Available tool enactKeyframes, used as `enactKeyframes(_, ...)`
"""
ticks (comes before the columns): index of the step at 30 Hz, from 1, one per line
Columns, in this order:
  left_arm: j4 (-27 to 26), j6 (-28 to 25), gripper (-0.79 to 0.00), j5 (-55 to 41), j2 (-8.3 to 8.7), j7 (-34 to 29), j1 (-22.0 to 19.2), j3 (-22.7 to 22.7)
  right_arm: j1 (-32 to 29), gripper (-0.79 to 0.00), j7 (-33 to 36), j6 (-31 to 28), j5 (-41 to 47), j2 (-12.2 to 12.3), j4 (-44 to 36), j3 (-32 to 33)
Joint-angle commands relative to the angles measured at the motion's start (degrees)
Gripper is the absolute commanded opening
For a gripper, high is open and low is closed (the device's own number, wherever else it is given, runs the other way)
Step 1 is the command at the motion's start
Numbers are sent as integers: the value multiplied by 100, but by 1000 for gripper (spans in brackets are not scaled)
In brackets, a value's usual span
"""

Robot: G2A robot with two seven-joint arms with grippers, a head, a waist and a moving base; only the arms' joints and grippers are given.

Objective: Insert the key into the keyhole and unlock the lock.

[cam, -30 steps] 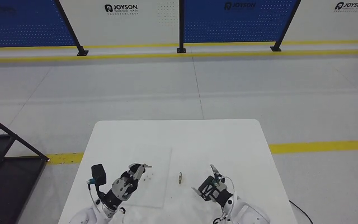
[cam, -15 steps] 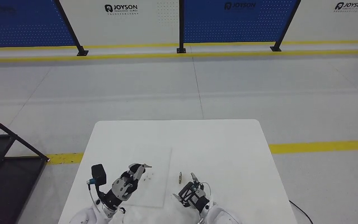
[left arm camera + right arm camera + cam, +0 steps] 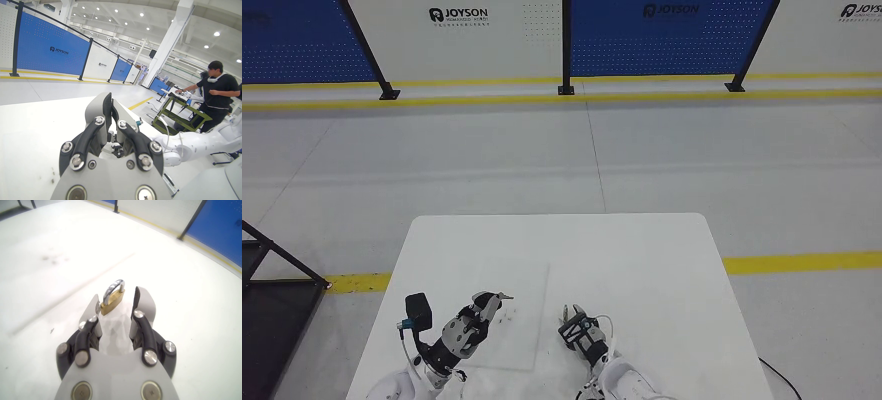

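White tabletop [image 3: 642, 260] is seen carrying the brass lock [image 3: 112, 301], its shackle shut. The right gripper [image 3: 116, 294] is held low over it, jaws apart, with the lock's body between their tips but not clamped. The left gripper [image 3: 111, 98] is held to one side, jaws pressed together on a thin sliver judged to be the key [image 3: 506, 296]. Gripping the lock, inserting the key and turning it are judged still to be done.

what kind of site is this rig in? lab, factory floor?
Probably a factory-style robot test hall: blue fence panels and yellow floor lines beyond the white table, plus a high ceiling with round lights.
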Motion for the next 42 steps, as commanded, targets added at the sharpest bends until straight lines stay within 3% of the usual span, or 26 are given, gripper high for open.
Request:
enactKeyframes(1, 0, 0, -785, 0, 0, 0, 0, 0, 53, -453, -4, 12, 46, -28, 80, -28)
enactKeyframes(12, 0, 0, -785, 0, 0, 0, 0, 0, 269, -462, 26, 48, 160, -154, 349, -144)
enactKeyframes(20, 0, 0, -785, 0, 0, 0, 0, 0, 323, -785, 3, -15, 264, -196, 429, -120)
enactKeyframes(27, 0, 0, -785, 0, 0, 0, 0, 0, 314, -785, -105, -207, 376, -192, 376, -24)
enactKeyframes(31, 0, 0, -785, 0, 0, 0, 0, 0, 155, -785, -466, -440, 633, -111, -58, 292)
enactKeyframes(35, 0, 0, -785, 0, 0, 0, 0, 0, -143, -785, -702, -1496, 1373, 58, -727, 878)
enactKeyframes(42, -44, -71, -785, -166, -14, 30, -93, 151, -631, -785, -516, -3674, 3240, 313, -1569, 1897)
